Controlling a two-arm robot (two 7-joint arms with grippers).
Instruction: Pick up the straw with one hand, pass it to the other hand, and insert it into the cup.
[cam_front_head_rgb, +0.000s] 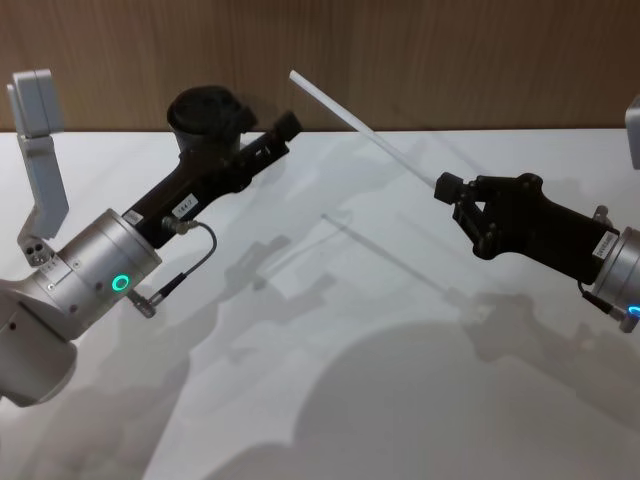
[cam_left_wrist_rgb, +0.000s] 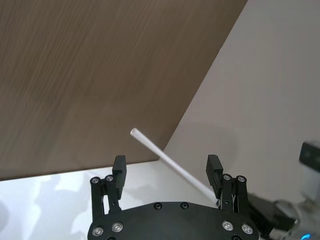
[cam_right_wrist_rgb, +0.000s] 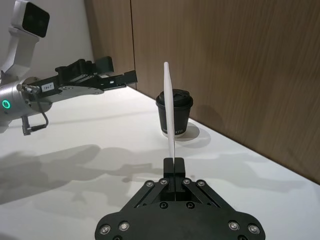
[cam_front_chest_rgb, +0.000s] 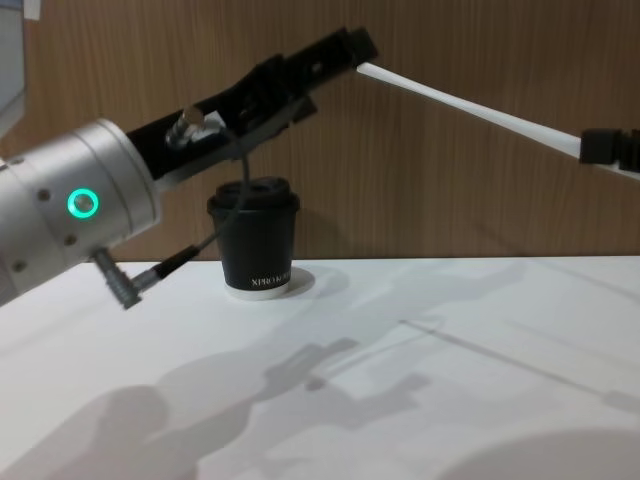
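Pick-up is done: the straw (cam_front_head_rgb: 365, 130) is off the table (cam_front_head_rgb: 330, 350) and in the air, pinched at its lower right end by the right gripper (cam_front_head_rgb: 447, 187), whose fingers press together on it. From there it slants up and left toward the far wood wall (cam_front_head_rgb: 450, 60). The handover is under way but not finished. The left gripper (cam_left_wrist_rgb: 166, 169) reaches in from the left with its fingers (cam_left_wrist_rgb: 119, 170) spread wide. In the left wrist view the straw's free end seems to run between them, nearer one finger, with no contact that I can make out. In the chest view the tip of the straw sits just beside the left gripper's tip. I cannot tell whether it is truly inside the gap or only lined up with it. The cup (cam_front_chest_rgb: 258, 240) stands upright, lid on, at the far left of the table by the wall, under the left arm and well apart from the straw. Judging by this, what is left is for the left gripper to clamp, the right one to let go, and the straw to go into the cup lid.
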